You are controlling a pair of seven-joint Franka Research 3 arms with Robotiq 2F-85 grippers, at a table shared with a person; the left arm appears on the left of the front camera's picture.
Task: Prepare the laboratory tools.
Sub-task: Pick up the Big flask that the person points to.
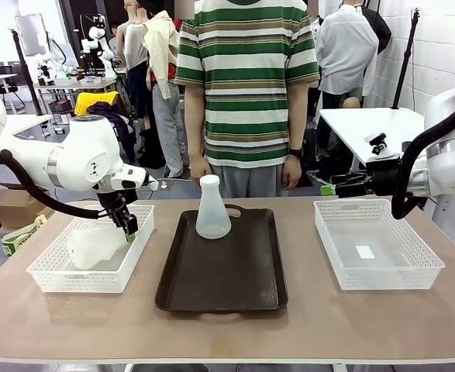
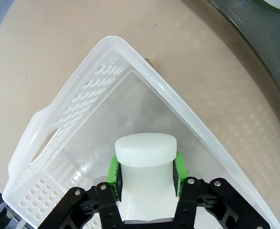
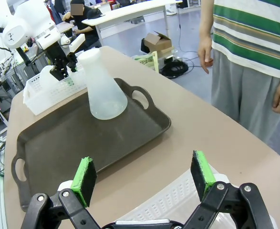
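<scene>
Second flask held in the basket

The left gripper [image 2: 145,175] is clamped on the lying flask's [image 2: 145,153] neck; lift slowly, tip upright beside the tray's [image 1: 177,287] flask [image 1: 211,208]. Right gripper [image 3: 144,179] waits, fingers apart.

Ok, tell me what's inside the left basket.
A flask lies on its side in the left basket, with the left gripper shut on its neck. The basket floor beneath it is bare.
</scene>
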